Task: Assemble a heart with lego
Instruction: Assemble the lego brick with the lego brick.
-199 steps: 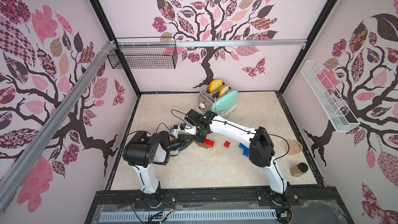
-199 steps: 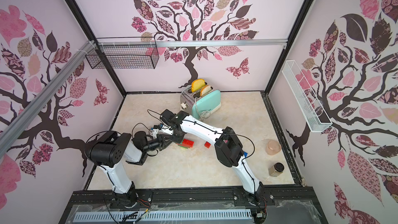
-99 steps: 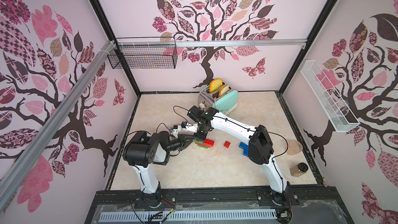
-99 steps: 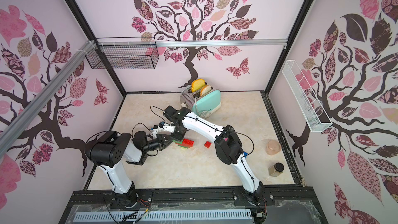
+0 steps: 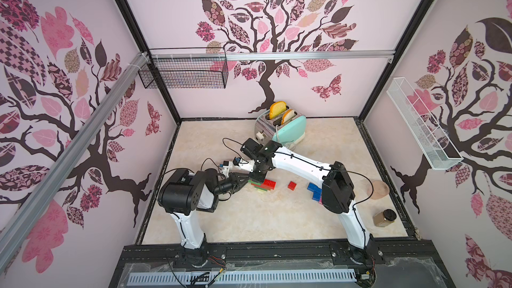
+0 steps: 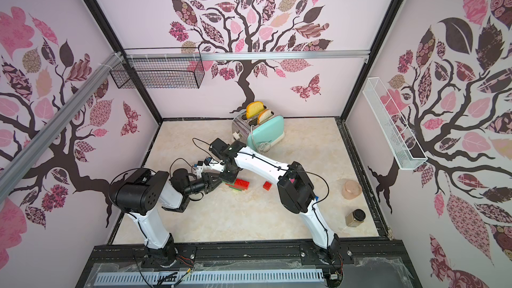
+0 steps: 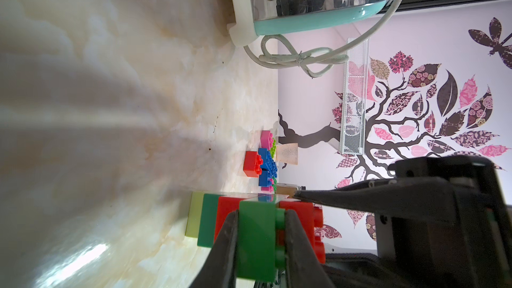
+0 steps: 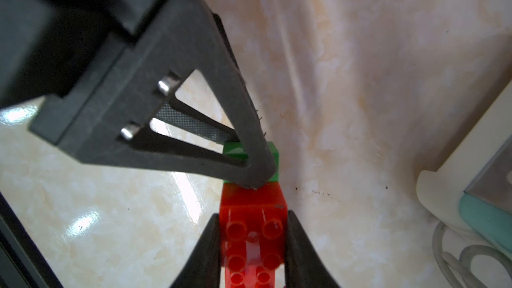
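A stack of lego [image 5: 262,185] [image 6: 238,185] stands mid-floor between both grippers, with lime [image 7: 194,214], green and red layers. My left gripper [image 7: 260,234] [image 5: 245,182] comes in from the side and is shut on a green brick [image 7: 257,242] [image 8: 273,153] on top of the stack. My right gripper [image 8: 253,245] [image 5: 257,177] comes from above and is shut on a red brick [image 8: 253,234] [image 7: 302,217] butted against that green brick. A loose red brick [image 5: 291,185] [image 6: 267,185] lies just to the right. Blue and pink bricks [image 5: 314,189] [image 7: 267,162] lie beyond it, partly hidden by the right arm.
A mint toaster [image 5: 288,131] [image 6: 263,131] holding two bread slices stands behind the stack, its cord [image 7: 304,59] coiled on the floor. A pink cup [image 5: 378,189] and a dark-lidded jar [image 5: 385,217] sit at the right. Wire baskets [image 5: 182,76] [image 5: 424,131] hang on the walls.
The right wrist has shifted slightly above the stack. Both grips and the stack's place look the same.
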You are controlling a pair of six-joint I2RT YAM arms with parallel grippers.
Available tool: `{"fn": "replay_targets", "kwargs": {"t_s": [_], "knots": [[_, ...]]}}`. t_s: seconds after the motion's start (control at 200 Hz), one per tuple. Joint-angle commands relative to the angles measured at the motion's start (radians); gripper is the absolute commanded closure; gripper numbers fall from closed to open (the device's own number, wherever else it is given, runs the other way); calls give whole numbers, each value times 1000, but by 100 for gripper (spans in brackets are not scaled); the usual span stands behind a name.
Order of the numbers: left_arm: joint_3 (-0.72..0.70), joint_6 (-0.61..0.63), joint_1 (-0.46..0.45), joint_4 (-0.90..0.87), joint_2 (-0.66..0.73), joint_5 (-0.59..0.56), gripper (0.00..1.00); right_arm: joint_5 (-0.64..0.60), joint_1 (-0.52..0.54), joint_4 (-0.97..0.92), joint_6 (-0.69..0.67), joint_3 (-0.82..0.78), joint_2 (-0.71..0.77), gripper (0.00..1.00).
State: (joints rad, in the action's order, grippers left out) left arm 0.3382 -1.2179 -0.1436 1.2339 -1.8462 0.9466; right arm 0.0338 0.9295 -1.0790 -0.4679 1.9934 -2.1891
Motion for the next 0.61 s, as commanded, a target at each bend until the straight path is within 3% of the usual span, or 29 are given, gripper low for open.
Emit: {"fn": "replay_targets", "kwargs": {"t_s": [0.0,0.255,0.44,0.6], "knots": [[-3,9,-4,22,-3,-5,87,-50,40,-37,2,-48,-135,81],[-9,10,-4,22,4,-5,87,107,25,-140,-26,43,-204,80],[-9,12,-4,22,4,-3,87,115,11,-144,-26,38,-208,80],[-7,12,-4,22,-1,-3,87,106,0,-46,11,-27,-131,74]]}}
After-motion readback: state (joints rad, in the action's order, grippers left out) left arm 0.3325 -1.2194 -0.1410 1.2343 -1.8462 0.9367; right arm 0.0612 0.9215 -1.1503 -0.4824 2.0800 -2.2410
